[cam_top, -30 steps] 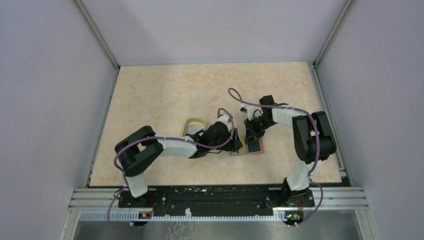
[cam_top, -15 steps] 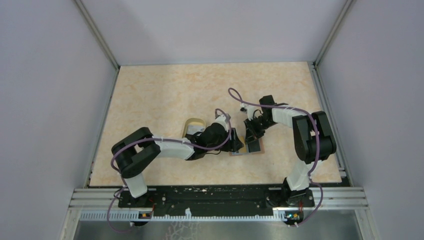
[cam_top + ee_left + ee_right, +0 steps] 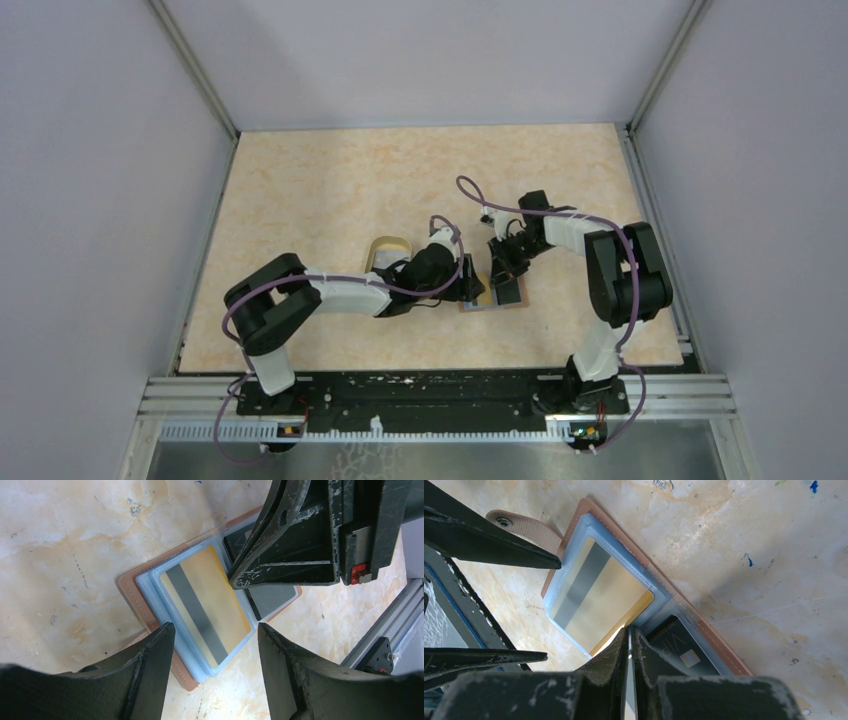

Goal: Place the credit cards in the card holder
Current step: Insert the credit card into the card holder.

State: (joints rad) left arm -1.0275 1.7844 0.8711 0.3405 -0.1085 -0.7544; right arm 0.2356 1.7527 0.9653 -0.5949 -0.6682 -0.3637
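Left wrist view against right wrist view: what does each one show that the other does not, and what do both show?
Only the left wrist view: the right gripper from outside, its tip at the holder, and a metal rail. Only the right wrist view: the snap on the tab and the VIP lettering on the black card. Both: the open holder on the table, with a gold card with a grey stripe in its blue sleeve.

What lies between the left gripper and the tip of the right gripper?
Between left gripper and right gripper lies a gold credit card with a grey stripe, in the open card holder's light blue sleeve; both wrist views show it.
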